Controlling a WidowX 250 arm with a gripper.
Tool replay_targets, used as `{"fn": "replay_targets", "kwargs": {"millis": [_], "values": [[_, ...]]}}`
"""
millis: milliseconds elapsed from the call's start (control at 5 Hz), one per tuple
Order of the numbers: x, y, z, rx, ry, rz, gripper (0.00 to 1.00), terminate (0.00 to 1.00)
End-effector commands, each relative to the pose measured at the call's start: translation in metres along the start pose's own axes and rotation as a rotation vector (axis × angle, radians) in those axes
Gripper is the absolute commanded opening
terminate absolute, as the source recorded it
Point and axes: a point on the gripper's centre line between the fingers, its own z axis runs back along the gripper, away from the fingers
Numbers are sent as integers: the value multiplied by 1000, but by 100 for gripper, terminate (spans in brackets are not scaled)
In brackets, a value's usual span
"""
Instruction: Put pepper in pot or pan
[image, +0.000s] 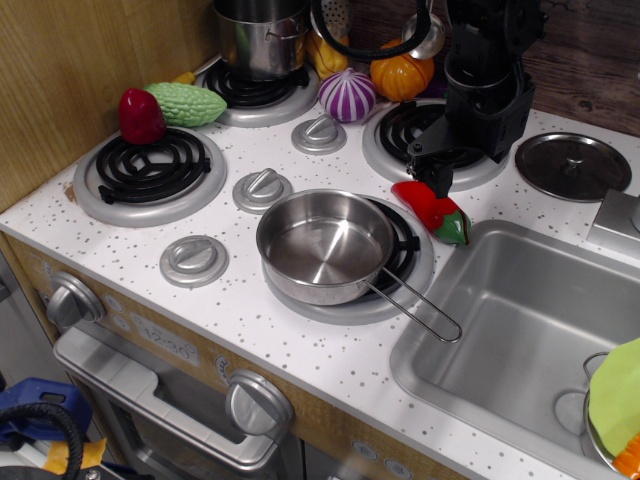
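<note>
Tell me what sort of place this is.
Most likely a child's toy kitchen: a speckled stovetop with four coil burners, a built-in sink, and plastic play food such as the red pepper lying beside the steel pan.

Four burners (150, 165), five knobs (262, 188), one pan (325, 245), one pepper (432, 210).

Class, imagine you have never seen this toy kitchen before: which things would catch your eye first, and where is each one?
First, the shallow shiny steel frying pan, empty on the front right burner, its wire handle pointing toward the steel sink. Just behind it to the right lies the small glossy red toy pepper, green stem end toward the sink, with the black robot gripper directly above it. On the left, a dark red strawberry-like toy sits beside a bumpy green vegetable.
</note>
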Motion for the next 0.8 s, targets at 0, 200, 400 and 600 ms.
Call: {"fn": "replay_targets", "kwargs": {"millis": [0,200,400,600], "values": [[0,0,0,0,0,0,100,0],[5,-9,-5,15,-4,20,100,0],[4,-20,-15,41,-18,31,100,0],[3,-20,-25,89,-45,19,100,0]]}}
